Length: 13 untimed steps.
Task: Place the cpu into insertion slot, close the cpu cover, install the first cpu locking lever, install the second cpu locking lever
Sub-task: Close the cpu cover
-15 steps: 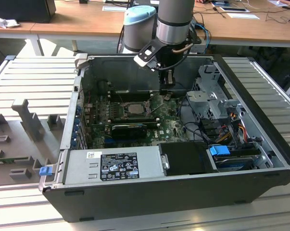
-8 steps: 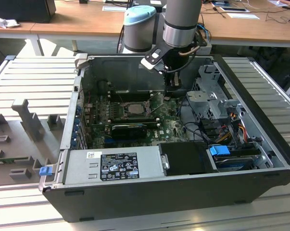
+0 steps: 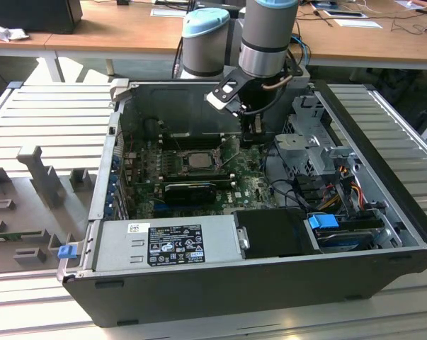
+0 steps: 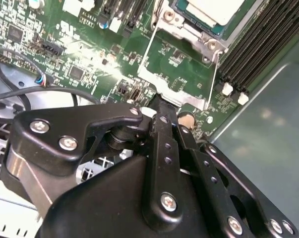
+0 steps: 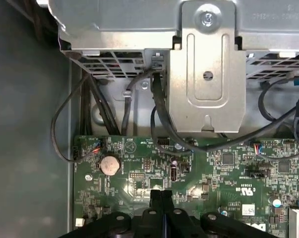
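The cpu (image 3: pixel 199 159) shows its pale metal top inside the insertion slot (image 3: pixel 199 170) on the green board in the open computer case. In the second wrist view the cpu (image 4: pixel 213 7) sits with the silvery cpu cover (image 4: pixel 186 30) framing it. Two thin wire levers (image 4: pixel 148 47) run from that frame toward me; I cannot tell whether they are latched. My gripper (image 3: pixel 254 134) hangs over the board just to the exterior view's right of the socket. Its black fingers (image 5: pixel 157 203) are pressed together with nothing between them, and the gripper (image 4: pixel 161 106) stands close above the board.
A grey power supply (image 3: pixel 163 244) fills the case's near side. A metal drive cage (image 3: pixel 312 142) with cables (image 5: pixel 159 114) stands on the exterior view's right. Long black memory slots (image 4: pixel 258 44) run beside the socket. A coin battery (image 5: pixel 109 164) lies on the board.
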Tool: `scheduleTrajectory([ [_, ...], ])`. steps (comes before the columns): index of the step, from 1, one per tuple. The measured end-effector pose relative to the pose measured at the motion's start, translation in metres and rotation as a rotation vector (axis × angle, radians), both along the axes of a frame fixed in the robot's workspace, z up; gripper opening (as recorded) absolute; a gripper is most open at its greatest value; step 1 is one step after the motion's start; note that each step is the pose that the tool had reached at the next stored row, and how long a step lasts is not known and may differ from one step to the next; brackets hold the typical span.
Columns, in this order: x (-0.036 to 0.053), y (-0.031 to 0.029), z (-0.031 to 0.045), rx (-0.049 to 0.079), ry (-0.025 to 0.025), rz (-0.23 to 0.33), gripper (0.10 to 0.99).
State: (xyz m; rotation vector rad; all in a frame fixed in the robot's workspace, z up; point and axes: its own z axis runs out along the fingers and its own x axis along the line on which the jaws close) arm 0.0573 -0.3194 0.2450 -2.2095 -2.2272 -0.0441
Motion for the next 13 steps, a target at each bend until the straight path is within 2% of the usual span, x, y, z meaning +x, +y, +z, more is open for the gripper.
scheduleTrajectory([
  [13, -0.0146, 0.0, -0.0002, 0.0, 0.0004, 0.0, 0.106],
])
